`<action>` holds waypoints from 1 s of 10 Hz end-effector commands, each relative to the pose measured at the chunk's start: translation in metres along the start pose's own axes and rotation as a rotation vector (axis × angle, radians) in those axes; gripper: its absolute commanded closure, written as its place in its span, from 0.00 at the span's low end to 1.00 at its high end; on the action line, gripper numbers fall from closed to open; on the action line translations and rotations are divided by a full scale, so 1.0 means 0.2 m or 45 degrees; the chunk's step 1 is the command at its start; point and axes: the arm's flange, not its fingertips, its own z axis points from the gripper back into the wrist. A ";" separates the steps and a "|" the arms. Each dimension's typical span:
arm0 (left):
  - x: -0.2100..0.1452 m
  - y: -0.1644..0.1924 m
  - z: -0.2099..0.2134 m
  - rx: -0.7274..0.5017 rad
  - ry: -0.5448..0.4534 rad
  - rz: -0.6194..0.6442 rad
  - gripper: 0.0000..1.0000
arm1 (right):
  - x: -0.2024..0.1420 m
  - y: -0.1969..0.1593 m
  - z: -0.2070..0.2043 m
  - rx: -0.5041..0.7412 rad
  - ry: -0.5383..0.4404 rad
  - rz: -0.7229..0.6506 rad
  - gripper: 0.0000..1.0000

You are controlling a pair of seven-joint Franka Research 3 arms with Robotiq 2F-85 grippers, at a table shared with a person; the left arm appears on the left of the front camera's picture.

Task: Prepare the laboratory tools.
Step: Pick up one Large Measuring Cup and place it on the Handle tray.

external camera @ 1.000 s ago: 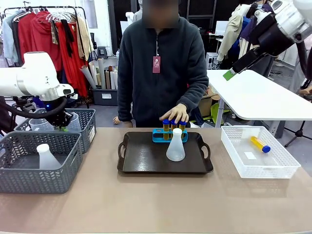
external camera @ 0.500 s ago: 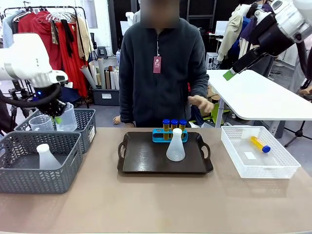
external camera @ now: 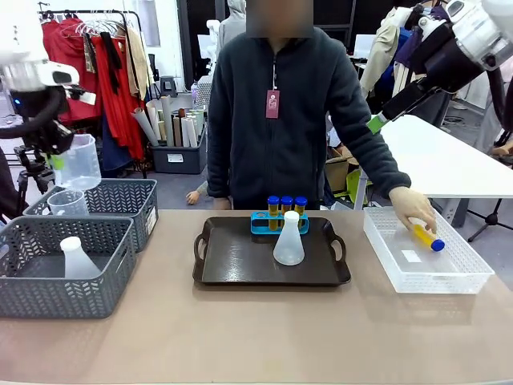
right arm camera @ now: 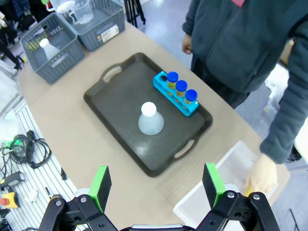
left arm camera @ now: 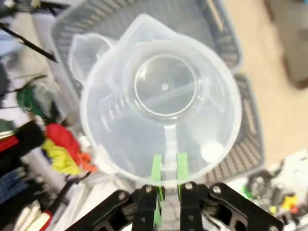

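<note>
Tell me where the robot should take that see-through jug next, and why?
Probably swing it right, toward the black tray. The left gripper is shut on the beaker, held high above the grey baskets. The tray already holds the flask and tube rack, with bare space in front.

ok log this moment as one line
left jaws: shut on beaker above baskets | right jaws: open, high above table | person: hand at tube in bin
</note>
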 end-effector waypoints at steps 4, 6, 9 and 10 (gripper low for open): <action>-0.12 0.04 0.27 0.132 0.038 -0.156 1.00 | 0.00 0.00 0.00 0.001 -0.003 0.000 0.00; -0.09 -0.01 0.23 0.059 0.014 -0.167 1.00 | 0.00 0.00 0.00 0.001 -0.003 0.000 0.00; -0.09 -0.01 0.23 0.059 0.014 -0.167 1.00 | 0.00 0.00 0.00 0.001 -0.003 0.000 0.00; -0.08 -0.01 0.22 0.078 0.033 -0.179 1.00 | 0.00 0.00 0.00 0.001 -0.003 0.000 0.00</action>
